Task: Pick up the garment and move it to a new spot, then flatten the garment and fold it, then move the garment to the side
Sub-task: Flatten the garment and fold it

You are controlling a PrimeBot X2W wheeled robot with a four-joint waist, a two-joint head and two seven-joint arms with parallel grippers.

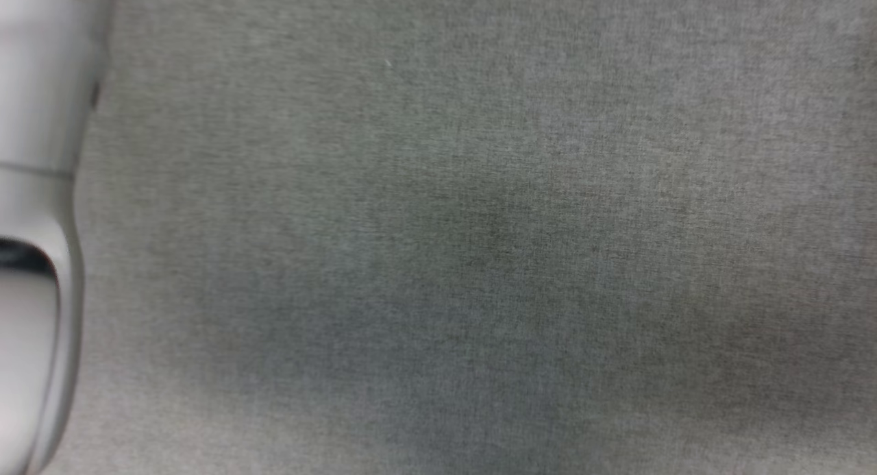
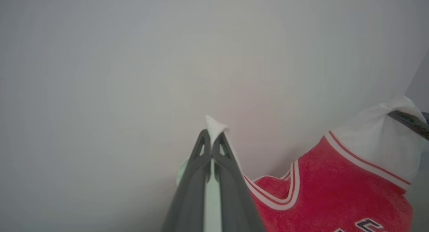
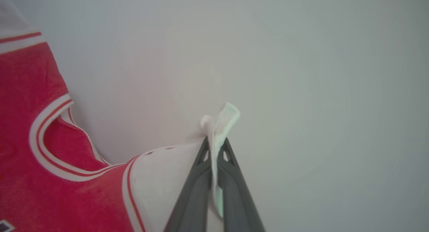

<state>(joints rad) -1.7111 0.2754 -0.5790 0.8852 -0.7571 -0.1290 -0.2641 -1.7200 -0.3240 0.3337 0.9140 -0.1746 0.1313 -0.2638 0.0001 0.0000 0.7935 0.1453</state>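
I count one garment (image 2: pixel 328 191) on my feeds. Two grippers are at it: the left gripper (image 2: pixel 211 140) on one of its sleeves, the right gripper (image 3: pixel 214 145) on the other. I also count one pale forearm (image 1: pixel 34 153) and one grey cloth surface (image 1: pixel 479 221).

forearm: pale grey, glossy, rounded forearm shell (image 1: pixel 34 118), blurred
seam: thin dark line (image 1: pixel 34 171) across that shell; black curved-rim recess (image 1: pixel 24 259) below it
left gripper (image 2: pixel 211 141): two long, dark grey, tapering fingers (image 2: pixel 191 191), a triangular cut-out near each tip
right gripper (image 3: pixel 214 143): same build
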